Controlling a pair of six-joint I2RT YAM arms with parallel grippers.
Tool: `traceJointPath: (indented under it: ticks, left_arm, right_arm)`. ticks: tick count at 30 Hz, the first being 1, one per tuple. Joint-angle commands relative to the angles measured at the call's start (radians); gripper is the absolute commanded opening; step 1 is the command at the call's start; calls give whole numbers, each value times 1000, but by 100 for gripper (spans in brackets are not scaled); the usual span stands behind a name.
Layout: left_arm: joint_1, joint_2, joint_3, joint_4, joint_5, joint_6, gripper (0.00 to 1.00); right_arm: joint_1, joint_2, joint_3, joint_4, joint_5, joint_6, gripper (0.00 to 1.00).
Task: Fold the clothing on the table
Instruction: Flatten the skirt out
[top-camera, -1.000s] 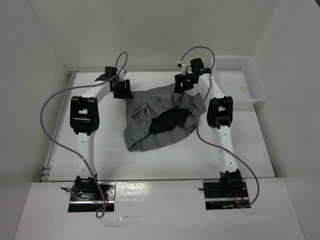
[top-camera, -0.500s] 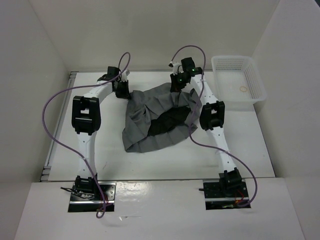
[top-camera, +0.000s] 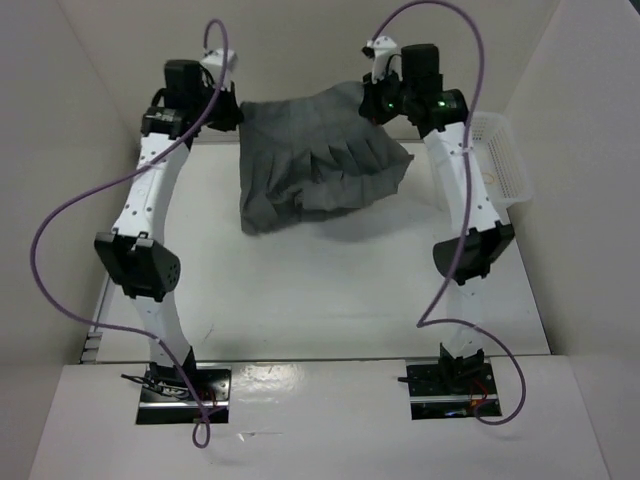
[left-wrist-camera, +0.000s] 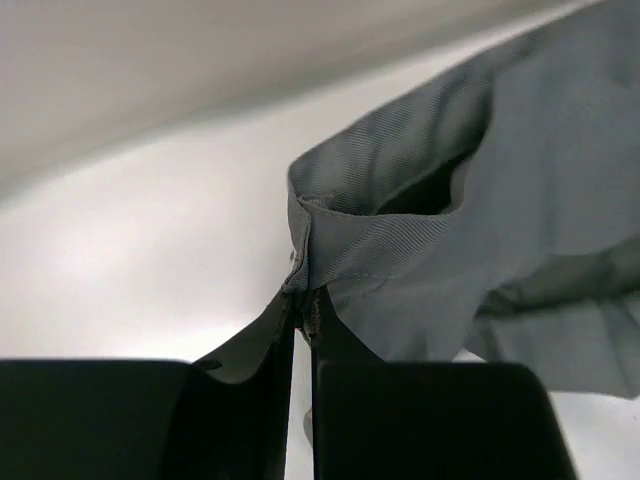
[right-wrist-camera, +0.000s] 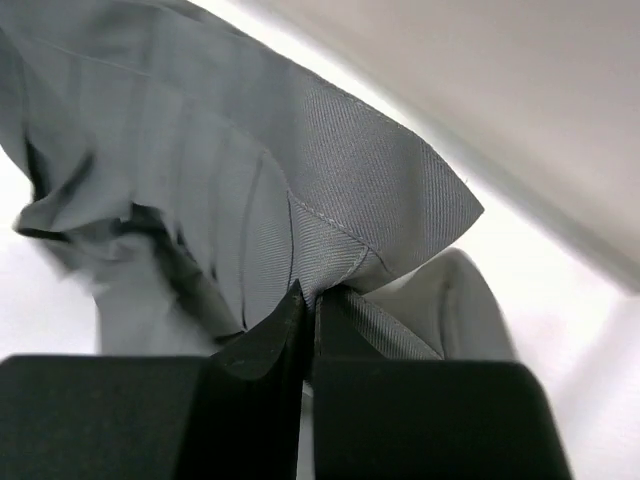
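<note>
**Two thin pinches are carrying everything**

The left gripper (left-wrist-camera: 303, 318) and right gripper (right-wrist-camera: 305, 300) are each clenching a narrow bit of the top edge of the skirt (top-camera: 320, 165). It is hanging stretched between them above the far part of the table (top-camera: 300, 300), with the pleats drooping lower on the left. As I judge it, a corner could be slipping out if the arms are pulling apart too hard. The bunched pleats may also be landing creased, spoiling the fold.
</note>
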Motion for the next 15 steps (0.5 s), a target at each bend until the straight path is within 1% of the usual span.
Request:
traceJointPath:
  ticks: [1,2,3,4,5,6,7,8,9,10,12,13,15]
  left_arm:
    - [24,-149,58,-57,-11,70,7]
    - [33,-170,58,-57,-2,84,7]
    - [33,-190,58,-68,9,93,7]
    - [33,-236,46,-68,39,112,7]
    - [33,-262,32,-68,53,121,7]
    - [33,-290,-4,-68,68,121,7]
    - [33,-345,-25,-68,99,135,7]
    - [33,-373,-43,-68,108,135,7]
    - [33,-414,-57,-68,109,135,7]
    - [33,-434,-87,-68,121,144,7]
    - [33,-492,-135,-68,132,144,7]
    - [33,-511,-161,-68,148,144,7]
    - [33,-560,-227,-80,202,169,7]
  right_arm:
    - [-4,-174,-107,55,55,-35,0]
    - [-4,-206,-137,69,55,-35,0]
    - [-4,-240,-204,83,55,-35,0]
    - [-4,-315,-240,92,45,-50,0]
    - [-4,-352,-278,103,45,-68,0]
    - [-4,-390,-348,115,32,-81,0]
    - [-4,-465,-378,115,32,-105,0]
    - [-4,-501,-407,115,32,-116,0]
    - [-4,-537,-477,124,32,-125,0]
    - [-4,-609,-513,138,55,-125,0]
    - [-4,-668,-624,181,110,-125,0]
    - [-4,-691,-652,181,129,-125,0]
    - [-39,-752,-720,181,106,-125,0]
